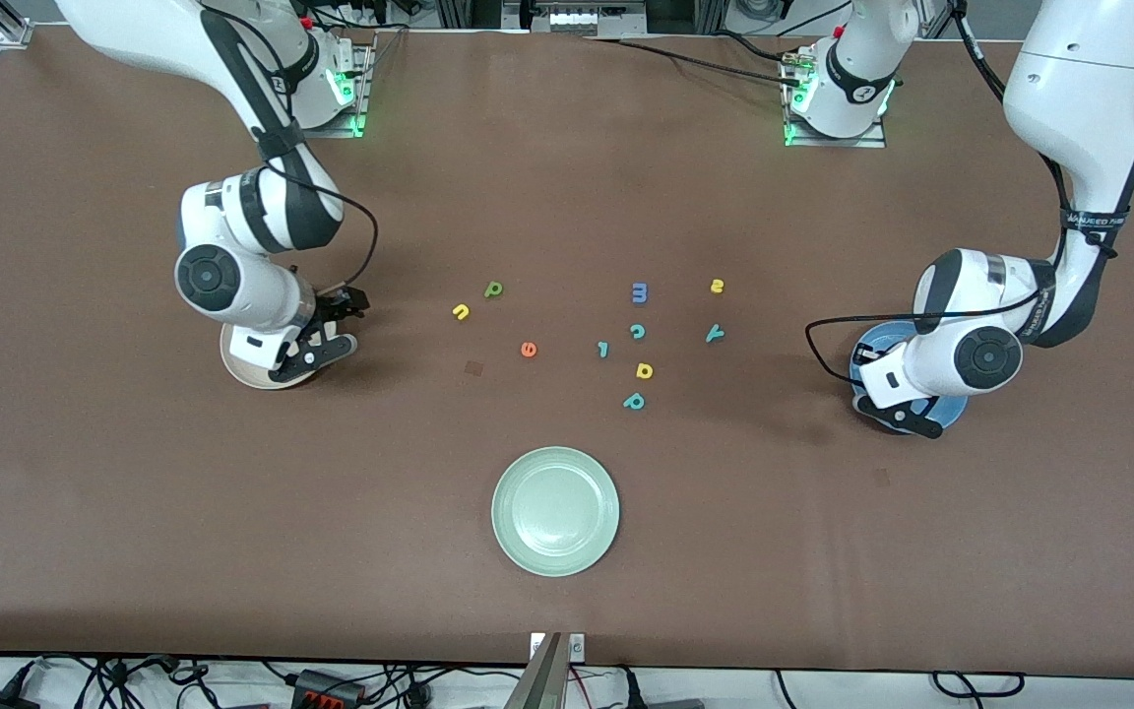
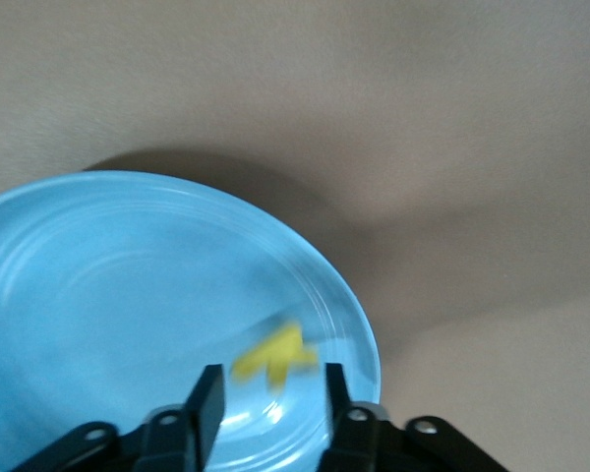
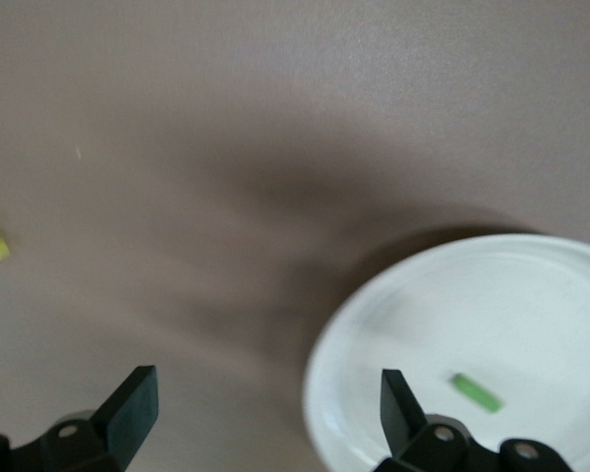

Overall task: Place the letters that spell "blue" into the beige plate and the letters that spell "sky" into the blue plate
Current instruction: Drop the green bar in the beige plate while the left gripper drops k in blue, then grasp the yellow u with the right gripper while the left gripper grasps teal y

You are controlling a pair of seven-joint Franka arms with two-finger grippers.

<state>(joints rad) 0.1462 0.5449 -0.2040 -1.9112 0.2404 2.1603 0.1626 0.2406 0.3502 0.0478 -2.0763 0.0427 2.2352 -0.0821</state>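
Left tool (image 2: pixel 265 398) over the blue plate (image 2: pixel 98 295), fingers apart, blurred yellow letter (image 2: pixel 272 354) loose between them. Right tool (image 3: pixel 265 408) over the beige plate (image 3: pixel 531 295) rim, fingers wide apart, green bar letter (image 3: pixel 476 391) lying on that plate beside one finger.

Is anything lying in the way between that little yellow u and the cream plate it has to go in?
Nothing visible: only bare table lies between the yellow u and the beige plate. The right gripper hangs open over that plate's rim; the left gripper is over the blue plate.
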